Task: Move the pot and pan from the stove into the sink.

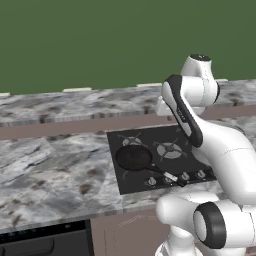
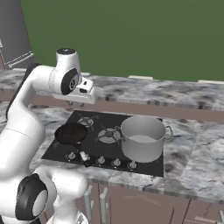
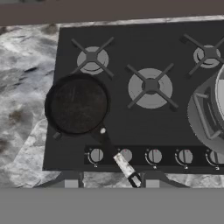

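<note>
Scene: A white robot arm hangs above the stove (image 2: 105,135), a black gas cooktop set into a marbled desk (image 2: 192,166).
Pan: The black pan (image 3: 78,105) sits on the cooktop's front-left burner; its thin, silver-tipped handle (image 3: 120,159) runs out across the knob row toward the desk's front edge.
Pot: The grey pot (image 2: 143,138) stands upright on the cooktop's right side, well apart from the pan.
Gripper: The gripper (image 3: 111,183) hovers high over the front edge of the stove, empty; how far its fingertips (image 3: 70,183) are parted cannot be told from these pictures.
Step in hand: By the look of it, an approach to the pan, with neither vessel yet lifted.
Doing it well: Come straight down on the handle's dark middle stretch with the jaws turned across it, not along it. Close fully before lifting, and raise the pan level to clear the grate and knobs.
</note>
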### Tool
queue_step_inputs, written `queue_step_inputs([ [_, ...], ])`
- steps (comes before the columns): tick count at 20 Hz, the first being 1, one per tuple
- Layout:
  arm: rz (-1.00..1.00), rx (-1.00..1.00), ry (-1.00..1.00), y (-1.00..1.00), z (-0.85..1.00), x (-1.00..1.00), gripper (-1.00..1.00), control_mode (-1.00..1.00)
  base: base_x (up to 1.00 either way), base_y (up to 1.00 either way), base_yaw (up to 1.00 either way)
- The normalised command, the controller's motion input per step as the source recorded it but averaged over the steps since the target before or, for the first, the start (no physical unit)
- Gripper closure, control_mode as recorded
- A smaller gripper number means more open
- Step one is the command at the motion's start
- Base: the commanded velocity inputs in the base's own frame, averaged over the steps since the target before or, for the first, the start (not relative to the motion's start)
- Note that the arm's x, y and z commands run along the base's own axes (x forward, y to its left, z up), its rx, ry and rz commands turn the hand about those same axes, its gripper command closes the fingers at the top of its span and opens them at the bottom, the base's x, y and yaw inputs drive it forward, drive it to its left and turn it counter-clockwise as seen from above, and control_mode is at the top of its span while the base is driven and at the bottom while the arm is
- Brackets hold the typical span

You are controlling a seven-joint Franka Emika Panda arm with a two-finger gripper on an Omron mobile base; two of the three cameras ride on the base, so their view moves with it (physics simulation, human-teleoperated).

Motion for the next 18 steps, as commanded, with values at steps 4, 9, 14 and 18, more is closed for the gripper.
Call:
queue_step_inputs([
  [4, 0.01, 0.00, 0.00, -0.07, -0.05, -0.21, -1.00, -1.00, 0.00, 0.00, 0.00],
  [9, 0.11, 0.01, 0.00, -0.18, -0.16, -0.44, -1.00, -1.00, 0.00, 0.00, 0.00],
  [14, 0.17, 0.02, 0.00, -0.14, -0.14, -0.26, -1.00, -1.00, 0.00, 0.00, 0.00],
  [18, 0.14, 0.01, 0.00, -0.03, -0.17, -0.07, -1.00, -1.00, 0.00, 0.00, 0.00],
])
